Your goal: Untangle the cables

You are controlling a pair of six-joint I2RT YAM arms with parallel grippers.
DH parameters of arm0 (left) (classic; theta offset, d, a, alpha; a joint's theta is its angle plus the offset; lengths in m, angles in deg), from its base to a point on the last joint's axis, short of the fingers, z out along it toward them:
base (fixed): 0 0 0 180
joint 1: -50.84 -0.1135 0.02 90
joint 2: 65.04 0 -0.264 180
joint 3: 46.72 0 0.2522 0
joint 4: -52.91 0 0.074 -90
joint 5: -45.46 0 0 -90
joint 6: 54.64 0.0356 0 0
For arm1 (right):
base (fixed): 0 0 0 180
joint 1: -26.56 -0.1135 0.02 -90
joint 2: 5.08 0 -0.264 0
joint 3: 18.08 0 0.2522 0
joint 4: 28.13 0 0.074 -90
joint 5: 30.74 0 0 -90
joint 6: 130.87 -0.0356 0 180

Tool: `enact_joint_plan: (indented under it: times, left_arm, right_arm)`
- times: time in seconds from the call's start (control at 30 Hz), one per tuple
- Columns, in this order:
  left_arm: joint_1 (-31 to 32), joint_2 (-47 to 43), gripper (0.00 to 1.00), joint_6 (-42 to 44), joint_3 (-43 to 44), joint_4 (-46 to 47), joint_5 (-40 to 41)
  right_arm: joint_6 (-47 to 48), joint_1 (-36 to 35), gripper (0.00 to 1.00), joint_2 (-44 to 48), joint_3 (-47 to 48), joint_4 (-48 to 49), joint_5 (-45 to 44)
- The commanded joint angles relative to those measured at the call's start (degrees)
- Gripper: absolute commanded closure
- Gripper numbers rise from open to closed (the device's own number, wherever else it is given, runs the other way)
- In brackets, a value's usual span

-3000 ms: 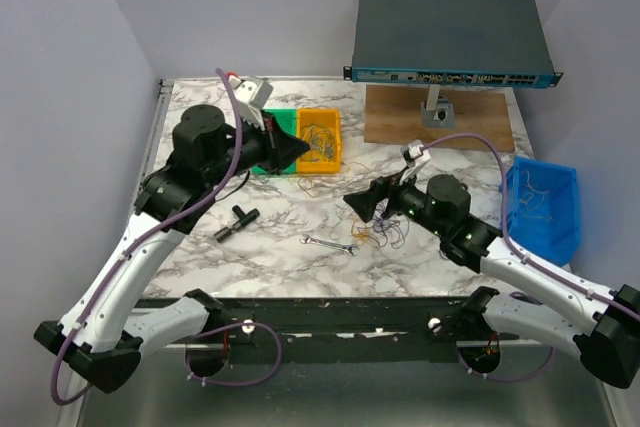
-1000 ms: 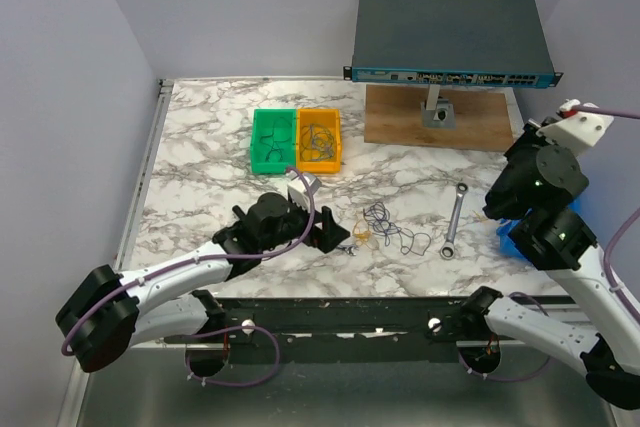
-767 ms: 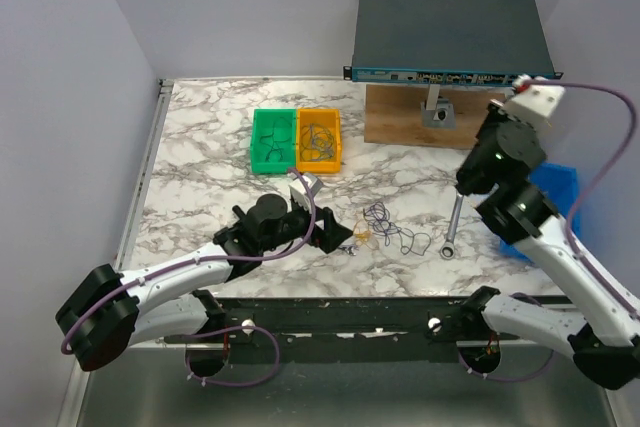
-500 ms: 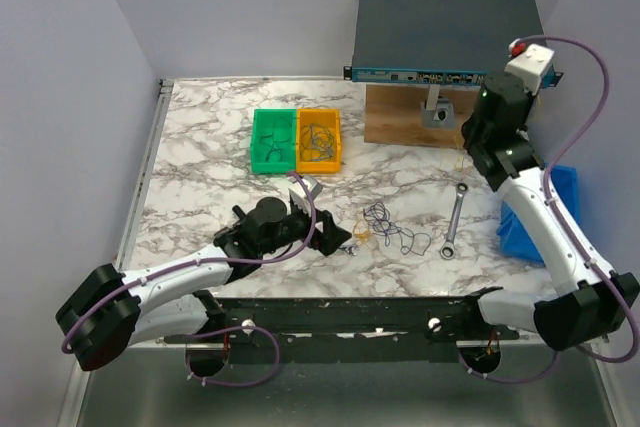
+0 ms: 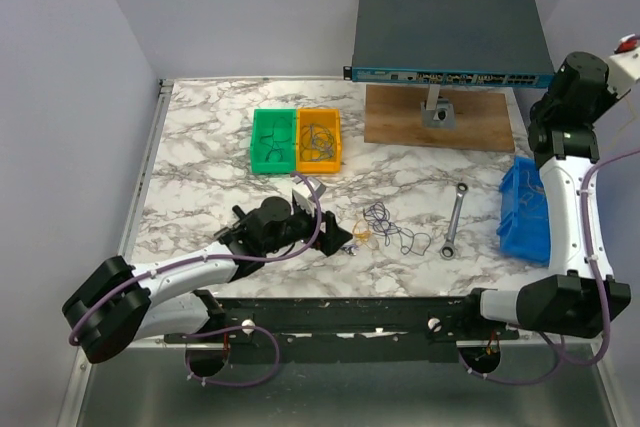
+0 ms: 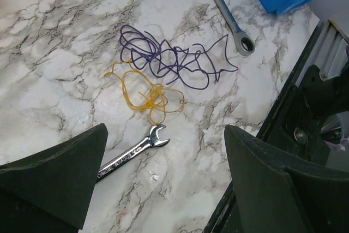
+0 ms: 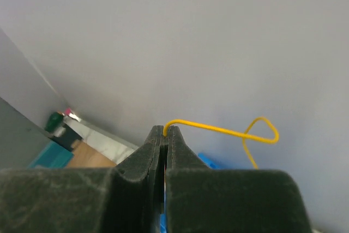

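Two arms, top view: left arm point(image 5: 190, 272) lies low along the near table edge; right arm point(image 5: 562, 182) stands high at the right edge, over the blue bin point(image 5: 525, 209).
Open room: bare marble table point(image 5: 200, 177) behind the cables point(image 5: 385, 225); green bin point(image 5: 273, 142) and orange bin point(image 5: 319, 139) stand well behind them.
Cables: on the table near the front edge, between the left gripper point(image 5: 338, 237) and the ratchet wrench point(image 5: 453, 219).
Left wrist view, left gripper: fingers point(image 6: 54, 178) wide apart, holding nothing.
Purple loops point(image 6: 169, 58): thin and tangled, crossing the yellow loops point(image 6: 144, 94) at one end.
Small wrench point(image 6: 133, 151): shiny metal, open-end head just beside the yellow loops.
Right wrist view, right gripper point(image 7: 165, 131): fingers pressed together on a thin yellow wire point(image 7: 218, 129), which curls into a loop against the grey wall point(image 7: 191, 36).
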Motion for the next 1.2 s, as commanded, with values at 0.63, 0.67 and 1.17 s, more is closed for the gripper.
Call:
enact_joint_plan:
  times: [0.63, 0.67, 1.17]
  left_arm:
    - [0.4, 2.1, 0.1, 0.7, 0.9, 2.6, -2.2]
    - [0.4, 2.1, 0.1, 0.7, 0.8, 2.7, -2.1]
    - [0.4, 2.3, 0.1, 0.8, 0.4, 2.7, -1.7]
  right_arm:
    - [-17.3, 10.5, 0.99, 5.6, -15.4, 2.7, 15.9]
    - [-16.5, 10.6, 0.99, 6.0, -13.4, 2.2, 15.7]
    - [-12.6, 10.9, 0.99, 0.5, 3.8, -3.2, 8.1]
